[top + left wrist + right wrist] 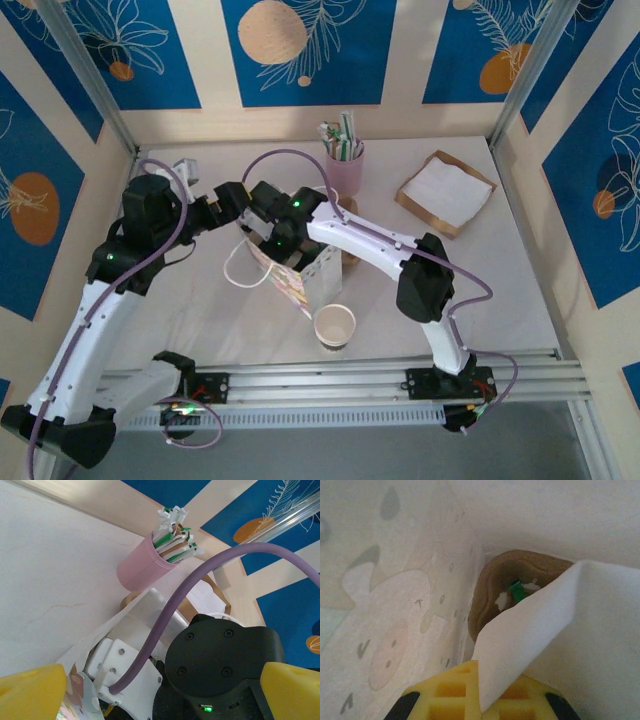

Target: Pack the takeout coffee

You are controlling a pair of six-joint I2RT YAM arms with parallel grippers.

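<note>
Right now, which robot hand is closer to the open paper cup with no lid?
The right one. The right gripper pinches a napkin inside the paper bag standing just behind the open cup. The left gripper is farther back and left, beyond the bag.

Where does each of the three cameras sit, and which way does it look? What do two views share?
Top external: above and behind the bases, looking down on the table; both arms meet at the paper bag.
Left wrist: on the left arm, facing the pink straw cup; the left end effector is open, yellow fingers in both bottom corners.
Right wrist: inside the paper bag, facing a brown carrier; the right end effector, shut, at the bottom.
Shared: top and left wrist both see the pink straw cup.
</note>
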